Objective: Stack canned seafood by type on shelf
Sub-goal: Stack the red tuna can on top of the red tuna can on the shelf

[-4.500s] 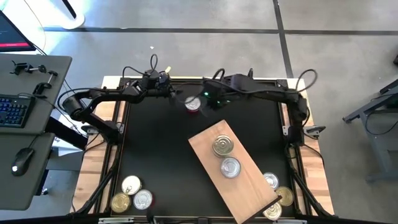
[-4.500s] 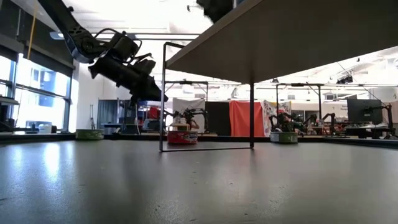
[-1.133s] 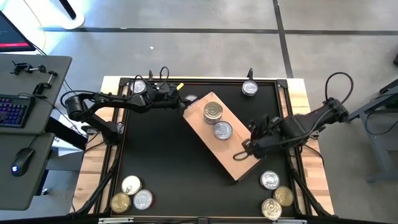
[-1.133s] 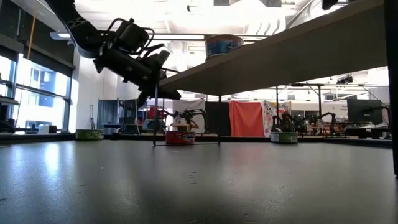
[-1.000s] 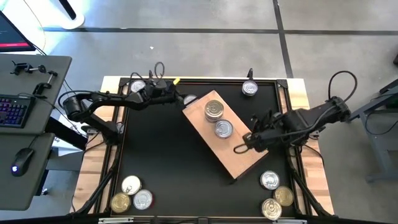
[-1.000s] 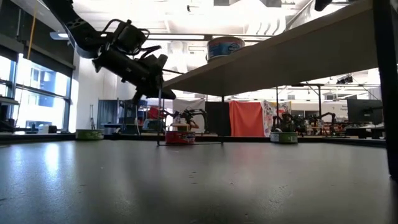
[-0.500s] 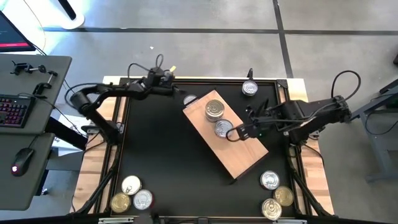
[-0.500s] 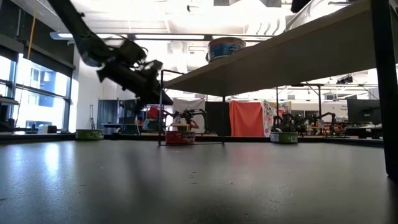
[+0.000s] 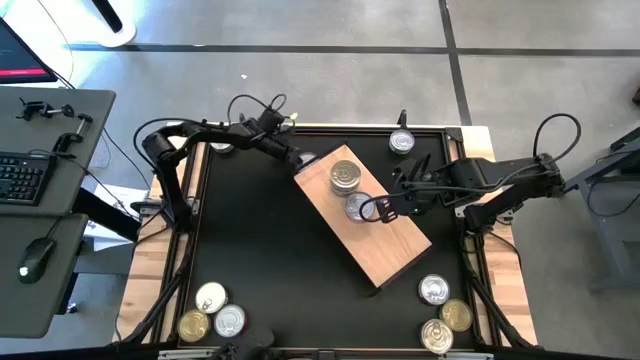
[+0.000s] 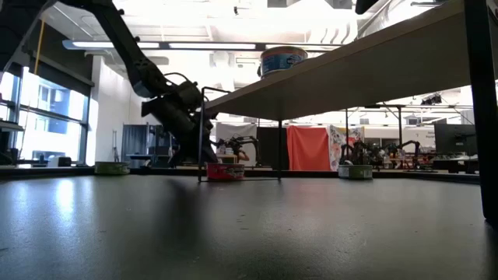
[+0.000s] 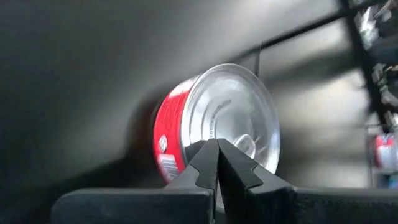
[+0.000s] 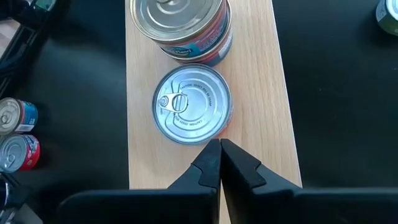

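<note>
The shelf (image 9: 385, 240) is a light wooden board on thin legs (image 10: 280, 140), lying aslant mid-table. On it a silver-lidded can (image 12: 191, 114) lies beside a stack of two cans (image 12: 183, 25). My right gripper (image 12: 219, 149) hovers shut above the board, just short of the single can. My left gripper (image 11: 217, 146) is shut and slants down at a red-labelled can (image 11: 224, 121), which stands on the table by the shelf's far-left corner (image 9: 306, 160). My left gripper's shut tips stand right in front of the red-labelled can's silver lid (image 11: 239, 140), slanting down from the table's left. I cannot tell whether they touch it. The can rests on the table.
Loose cans lie in a group at the near left (image 9: 212, 312) and another at the near right (image 9: 440, 305). One can sits at the far edge (image 9: 402, 142), another by the left arm (image 9: 220, 148). One more shows beside the shelf (image 12: 15, 134).
My left gripper has drawn back toward the far edge, then sunk and tipped down toward the red-labelled can by the shelf's corner. My right gripper, still shut, has gone toward the table's far-left over the board, up to the single can. The shelf and cans have stayed put.
</note>
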### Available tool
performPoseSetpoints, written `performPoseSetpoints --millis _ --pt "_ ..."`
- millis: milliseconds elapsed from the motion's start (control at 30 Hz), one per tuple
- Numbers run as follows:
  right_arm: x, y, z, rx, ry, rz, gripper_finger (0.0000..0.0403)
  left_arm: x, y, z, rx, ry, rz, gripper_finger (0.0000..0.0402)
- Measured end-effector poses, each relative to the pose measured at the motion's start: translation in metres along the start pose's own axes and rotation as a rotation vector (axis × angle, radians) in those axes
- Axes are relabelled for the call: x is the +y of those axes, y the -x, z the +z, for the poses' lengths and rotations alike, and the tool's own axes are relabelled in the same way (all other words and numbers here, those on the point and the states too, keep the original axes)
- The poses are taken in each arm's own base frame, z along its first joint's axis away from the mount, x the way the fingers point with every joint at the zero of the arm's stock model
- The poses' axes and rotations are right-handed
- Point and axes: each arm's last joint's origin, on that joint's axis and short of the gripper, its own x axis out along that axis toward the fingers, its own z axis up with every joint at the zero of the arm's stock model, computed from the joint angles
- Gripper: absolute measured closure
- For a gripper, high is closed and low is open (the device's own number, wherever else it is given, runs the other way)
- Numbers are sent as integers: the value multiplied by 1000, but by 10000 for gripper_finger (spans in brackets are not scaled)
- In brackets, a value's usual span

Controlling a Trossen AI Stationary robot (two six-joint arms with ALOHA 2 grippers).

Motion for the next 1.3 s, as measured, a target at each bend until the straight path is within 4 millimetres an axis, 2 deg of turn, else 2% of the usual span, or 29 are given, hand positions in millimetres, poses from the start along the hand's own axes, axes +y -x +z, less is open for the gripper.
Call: performPoseSetpoints --millis 133,233,500,633,733,933,1100,1300 --pt "0 0 0 -12 0 -4 403 -2 3 -7 65 -44 33 402" --pt "0 0 0 -13 3 -5 403 -1 13 -10 102 -45 112 402" --pt "-6 2 3 -93 14 -62 403 -11 51 -23 179 -80 446 402" --pt "-15 11 6 -119 13 -59 403 -21 61 -36 253 -105 582 402" --pt "-20 18 8 -135 31 -42 403 -27 61 -49 306 -92 622 402" --pt "-43 42 11 -200 19 -23 403 -44 49 -91 336 -65 594 401" --pt "-68 64 13 -274 -12 1 403 -75 45 -119 314 -31 510 401" --pt "-88 77 16 -300 -41 6 403 -115 40 -149 284 -17 483 402"
